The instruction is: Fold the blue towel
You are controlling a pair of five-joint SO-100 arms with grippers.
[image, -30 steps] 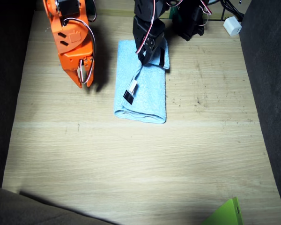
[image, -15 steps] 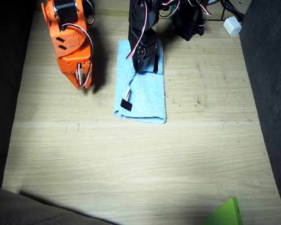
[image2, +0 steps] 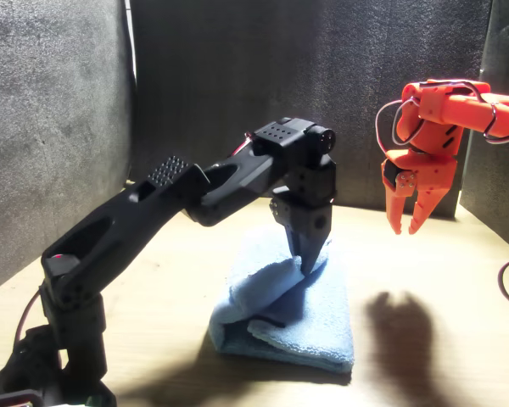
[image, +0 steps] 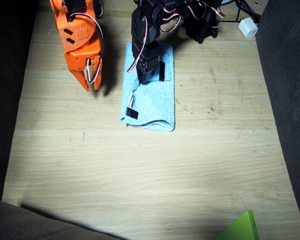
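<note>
The blue towel (image: 155, 105) lies folded into a narrow strip on the wooden table, with a black tape tab (image: 132, 113) and a white tag (image: 130, 100) at its near-left edge. My black left gripper (image: 149, 75) points down onto the towel's far half. In the front view the left gripper (image2: 310, 261) looks shut on a raised ridge of the blue towel (image2: 322, 322). To the side of the towel, my orange right gripper (image: 90, 82) hangs clear of it. Seen from the front, the right gripper (image2: 410, 222) is open and holds nothing.
A small white block (image: 248, 27) and cables sit at the back edge of the table (image: 140, 170). A green object (image: 242, 227) pokes in at the near right corner. Dark foam walls (image2: 59, 127) enclose the sides.
The left gripper has moved sideways across the towel towards the right arm, drawing the upper layer with it. The right gripper has lifted slightly towards the back.
</note>
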